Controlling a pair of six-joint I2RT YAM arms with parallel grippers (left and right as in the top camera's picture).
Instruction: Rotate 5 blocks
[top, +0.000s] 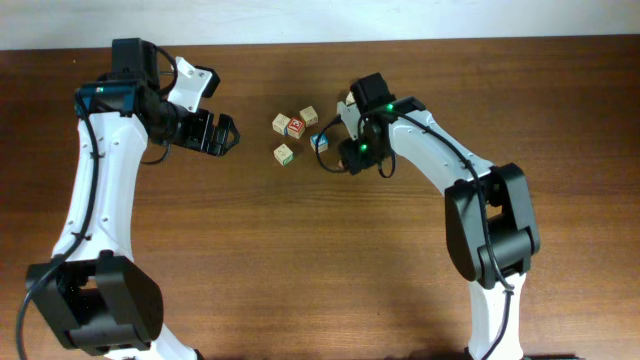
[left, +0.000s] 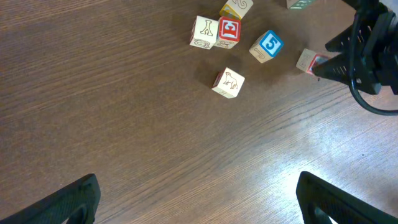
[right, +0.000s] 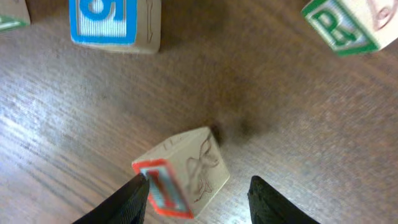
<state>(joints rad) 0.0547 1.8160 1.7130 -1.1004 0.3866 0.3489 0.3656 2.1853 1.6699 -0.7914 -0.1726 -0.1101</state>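
Several pale-wood letter blocks lie scattered, not in a line. In the left wrist view I see a plain block (left: 204, 32) touching a red-marked one (left: 229, 32), a blue "5" block (left: 266, 46) and an animal-drawing block (left: 228, 82). My right gripper (right: 199, 186) is open around a tilted plain block with a red face (right: 183, 180). Its left finger (right: 130, 199) touches the red face and its right finger (right: 267, 199) stands apart. A green-marked block (right: 348, 25) lies beyond. My left gripper (top: 228, 133) hangs wide open and holds nothing, left of the blocks.
The right arm (top: 440, 150) reaches in from the right over the brown table (top: 300, 260). A yellow-marked block (left: 236, 7) sits behind the red one. The table's far edge (top: 300, 42) runs along the top.
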